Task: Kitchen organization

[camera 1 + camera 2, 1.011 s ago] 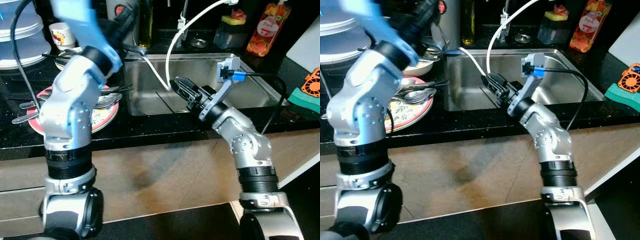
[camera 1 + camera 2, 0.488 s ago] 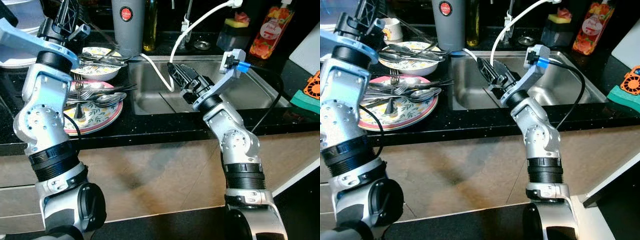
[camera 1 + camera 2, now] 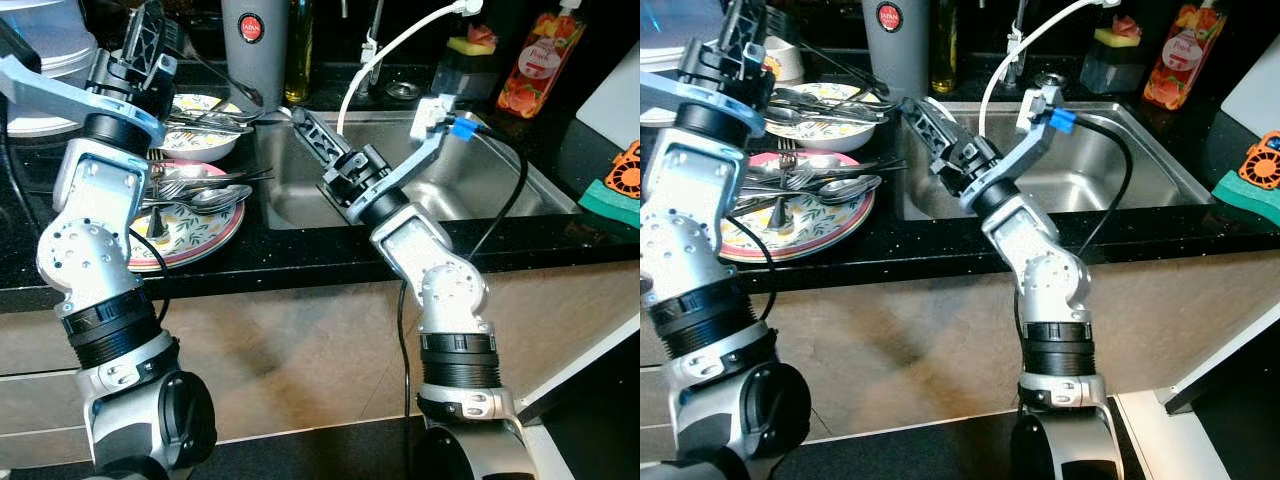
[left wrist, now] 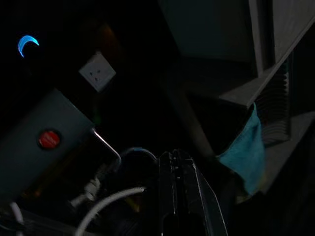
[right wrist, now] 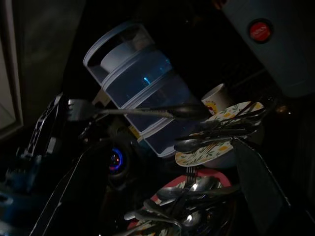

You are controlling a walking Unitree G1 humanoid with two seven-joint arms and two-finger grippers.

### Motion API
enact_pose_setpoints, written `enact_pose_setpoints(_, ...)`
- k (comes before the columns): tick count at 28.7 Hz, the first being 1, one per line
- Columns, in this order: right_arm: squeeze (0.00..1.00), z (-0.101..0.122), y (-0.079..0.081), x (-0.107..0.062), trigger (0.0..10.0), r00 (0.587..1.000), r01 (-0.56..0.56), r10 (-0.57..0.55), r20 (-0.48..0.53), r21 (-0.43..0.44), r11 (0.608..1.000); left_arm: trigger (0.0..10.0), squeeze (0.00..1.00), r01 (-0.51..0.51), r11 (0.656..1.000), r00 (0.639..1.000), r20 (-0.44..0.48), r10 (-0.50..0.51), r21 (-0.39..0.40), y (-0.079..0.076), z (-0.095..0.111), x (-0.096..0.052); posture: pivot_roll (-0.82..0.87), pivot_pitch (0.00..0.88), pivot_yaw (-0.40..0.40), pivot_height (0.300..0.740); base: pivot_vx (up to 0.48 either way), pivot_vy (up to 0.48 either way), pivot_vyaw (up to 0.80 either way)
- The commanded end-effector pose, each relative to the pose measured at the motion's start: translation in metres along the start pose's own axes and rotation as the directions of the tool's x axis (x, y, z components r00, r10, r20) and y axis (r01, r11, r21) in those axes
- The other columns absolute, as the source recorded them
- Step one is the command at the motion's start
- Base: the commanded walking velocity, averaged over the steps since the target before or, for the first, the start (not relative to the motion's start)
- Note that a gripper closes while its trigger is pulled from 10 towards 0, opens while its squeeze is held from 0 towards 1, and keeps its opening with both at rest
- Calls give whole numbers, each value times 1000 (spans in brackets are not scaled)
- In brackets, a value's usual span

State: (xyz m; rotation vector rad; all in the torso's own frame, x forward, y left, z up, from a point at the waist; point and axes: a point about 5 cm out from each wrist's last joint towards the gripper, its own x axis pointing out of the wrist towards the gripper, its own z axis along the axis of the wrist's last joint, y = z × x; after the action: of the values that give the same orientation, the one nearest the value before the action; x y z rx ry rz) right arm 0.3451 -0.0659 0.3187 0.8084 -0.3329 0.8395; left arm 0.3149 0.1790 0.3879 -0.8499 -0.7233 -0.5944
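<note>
Presently we find the left gripper (image 3: 743, 22) raised over the dishes at the counter's left, jaws together on a fork (image 5: 128, 112) that the right wrist view shows jutting out level. The right gripper (image 3: 312, 128) reaches over the sink's (image 3: 500, 190) left rim toward the dishes, jaws apart and empty. Cutlery (image 3: 195, 195) lies heaped on the pink plate (image 3: 205, 228) and across the patterned bowl (image 3: 830, 130) behind it. A grey canister (image 3: 254, 50) stands just beyond.
</note>
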Motion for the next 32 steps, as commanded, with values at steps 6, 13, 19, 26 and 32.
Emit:
enact_pose_setpoints(6, 1000, 2, 1, -2, 10000, 998, 30, -33, 49, 60, 998, 0, 0, 62, 994, 993, -91, -70, -91, -6, -16, -3, 6, 130, 4, 740, 0, 0, 0)
enact_pose_setpoints(13, 416, 6, 5, -3, 10000, 994, 42, -54, 91, 131, 991, 0, 0, 77, 980, 992, -86, -94, -183, -9, -20, -3, 11, 131, 33, 740, 0, 0, 0)
enact_pose_setpoints(19, 0, 6, 8, -2, 10000, 995, 29, -47, 93, 179, 983, 0, 0, 87, 969, 988, -106, -114, -231, -9, -20, -4, 13, 140, 36, 740, 0, 0, 0)
enact_pose_setpoints(26, 0, 3, 13, -1, 10000, 996, 4, -27, 87, 246, 969, 0, 0, 91, 950, 986, -106, -128, -298, -10, -22, -7, 13, 144, 34, 740, 0, 0, 0)
enact_pose_setpoints(32, 0, 1, 18, 2, 10000, 997, -13, -10, 81, 270, 963, 0, 0, 75, 923, 991, -77, -112, -376, -10, -24, -8, 10, 147, 33, 740, 0, 0, 0)
